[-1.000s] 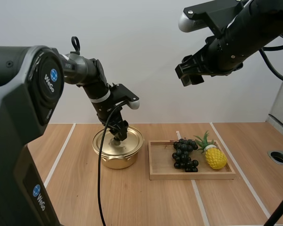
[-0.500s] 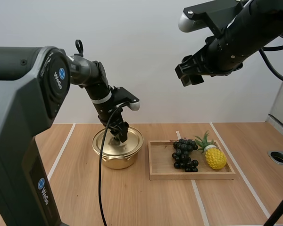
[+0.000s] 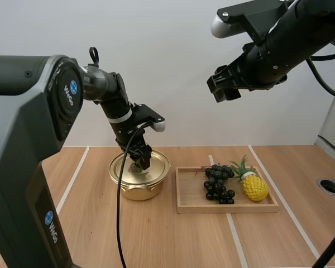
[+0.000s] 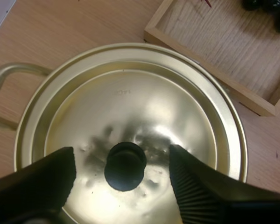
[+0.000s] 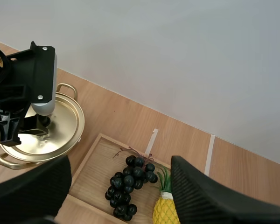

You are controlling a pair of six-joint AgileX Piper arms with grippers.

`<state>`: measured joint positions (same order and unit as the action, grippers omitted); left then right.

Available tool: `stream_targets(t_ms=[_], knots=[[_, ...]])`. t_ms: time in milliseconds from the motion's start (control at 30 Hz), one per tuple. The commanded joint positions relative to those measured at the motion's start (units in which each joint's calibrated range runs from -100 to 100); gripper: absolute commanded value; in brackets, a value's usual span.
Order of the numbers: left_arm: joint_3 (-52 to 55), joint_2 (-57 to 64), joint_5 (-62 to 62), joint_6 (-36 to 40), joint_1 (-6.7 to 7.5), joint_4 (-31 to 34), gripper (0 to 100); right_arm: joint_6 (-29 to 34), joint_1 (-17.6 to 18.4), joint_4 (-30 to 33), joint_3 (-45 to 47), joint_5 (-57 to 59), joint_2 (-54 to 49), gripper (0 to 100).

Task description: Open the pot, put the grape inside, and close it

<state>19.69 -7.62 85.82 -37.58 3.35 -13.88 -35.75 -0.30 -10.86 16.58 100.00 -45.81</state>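
- The wooden table (image 3: 156,240), marked with white tape lines, carries everything.
- The wooden tray (image 3: 229,210) lies just beside the pot, on its right as seen from above.
- The gold pot (image 3: 128,192) stands left of the table's middle, closed, with its lid (image 4: 144,93) seated flat on the rim.
- The right gripper (image 3: 223,90) hangs high over the tray, well apart from it, fingers spread wide and holding nothing.
- The left gripper (image 3: 142,162) is down over the lid, jaws closing, with one finger on each side of the knob and a gap showing on both sides.
- The bunch of grapes (image 3: 218,182), dark, lies in the tray.
- A toy pineapple (image 3: 255,187) lies just beside the grapes.
- The black knob (image 4: 125,165) sits at the lid's centre, ungripped.
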Motion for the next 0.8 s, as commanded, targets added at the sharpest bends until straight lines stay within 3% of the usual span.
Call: stream_targets(t_ms=[0,33,67,400,767], knots=[[-0.4,0.1,0.9,0.5,0.24,-0.1,29,-0.4,-0.2,-0.5,-0.2,0.0,-0.4,100],[-0.4,0.1,0.9,0.5,0.24,0.2,8,-0.4,-0.2,-0.5,-0.2,0.0,-0.4,100],[-0.4,0.1,0.9,0.4,0.24,0.5,0,-0.4,-0.2,-0.5,-0.2,0.0,-0.4,100],[-2.4,2.1,1.8,2.9,0.24,1.3,0,-0.4,-0.2,-0.5,-0.2,0.0,-0.4,100],[-15.7,20.2,1.5,10.7,0.24,1.3,0,-0.1,-0.2,-0.4,-0.2,0.0,-0.4,100]])
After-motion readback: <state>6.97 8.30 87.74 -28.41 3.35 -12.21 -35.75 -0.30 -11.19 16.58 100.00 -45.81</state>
